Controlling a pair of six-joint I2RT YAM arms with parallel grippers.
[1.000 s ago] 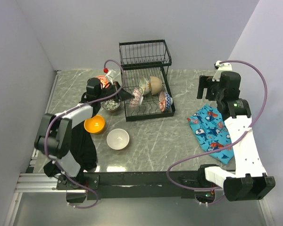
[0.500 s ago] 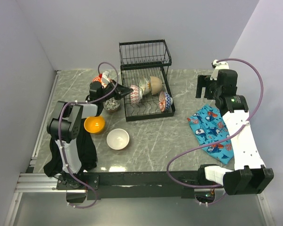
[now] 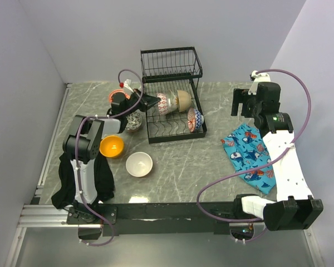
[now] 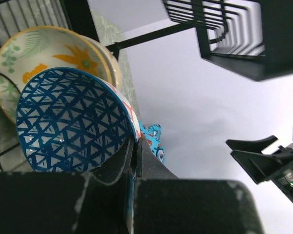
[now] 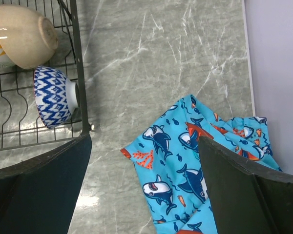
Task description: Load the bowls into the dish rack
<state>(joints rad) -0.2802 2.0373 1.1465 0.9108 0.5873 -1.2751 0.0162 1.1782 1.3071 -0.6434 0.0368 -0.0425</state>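
— What's over on the left?
— A plain orange bowl (image 3: 111,147) and a plain white bowl (image 3: 139,164), both on the grey marble table (image 3: 211,167).
— And the left gripper (image 4: 136,146)?
— Pinched tight on the rim of a blue-lattice patterned bowl (image 4: 71,119). It's held on edge in the lower tier of the black wire two-tier dish rack (image 3: 171,64), just beside a floral bowl (image 4: 63,48).
— The right gripper (image 5: 144,195)?
— Jaws wide apart, holding nothing, above a blue shark-print cloth (image 5: 185,165).
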